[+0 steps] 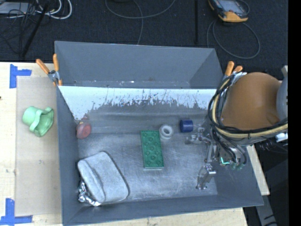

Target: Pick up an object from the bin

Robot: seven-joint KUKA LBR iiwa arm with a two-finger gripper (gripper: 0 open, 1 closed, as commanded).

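Camera view, from the left: a pink ball sits at the foot of the bin wall's slope, likely where it rolled to rest. Below it a grey pouch lies slumped flat, with crumpled foil at its corner. A green brick lies studs-up mid-floor. Just right of it are a white ring and a blue cap, apart. The gripper hangs low over bare floor at the right, touching none of them. Open or closed, I cannot tell. Cap and ring lie nearest to it.
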